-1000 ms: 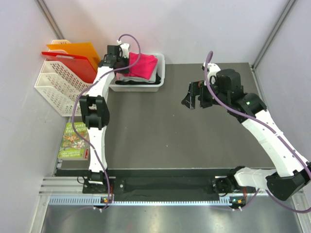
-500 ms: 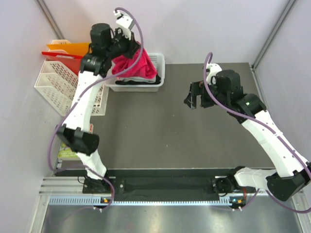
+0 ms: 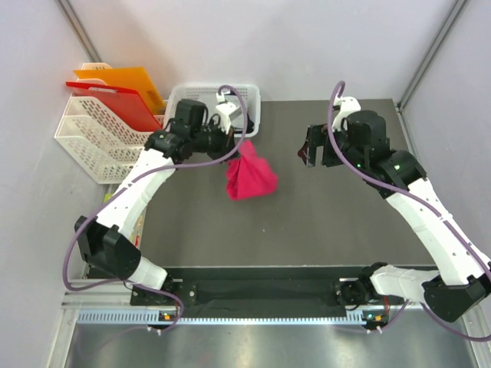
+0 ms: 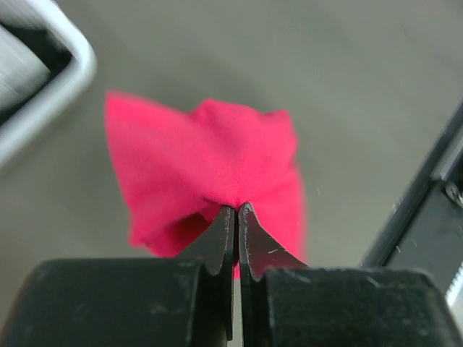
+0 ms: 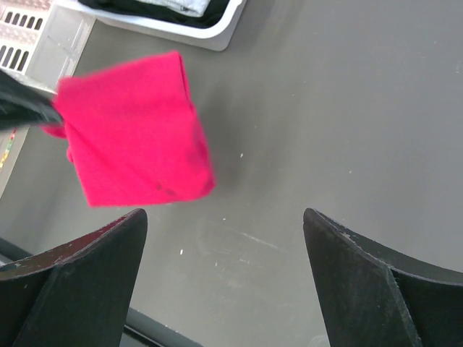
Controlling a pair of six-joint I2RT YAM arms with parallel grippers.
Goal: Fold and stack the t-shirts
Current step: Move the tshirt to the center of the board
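Observation:
The bright pink-red t-shirt (image 3: 250, 177) hangs bunched from my left gripper (image 3: 239, 149), which is shut on its top edge above the dark table, just in front of the white bin's front right corner. In the left wrist view the jaws pinch the pink cloth (image 4: 210, 163). My right gripper (image 3: 316, 153) is open and empty, above the table to the right of the shirt; its wrist view shows the pink shirt (image 5: 134, 130) at upper left. Grey and black cloth (image 5: 173, 6) lies in the bin.
A white wire rack (image 3: 92, 134) with orange and red folders (image 3: 115, 88) stands at the far left. A green book (image 3: 111, 222) lies left of the table mat. Grey walls close the back and sides.
My left arm has lifted the pink-red shirt out of the bin and swung it right and forward over the table. My right gripper has shifted slightly up and right.

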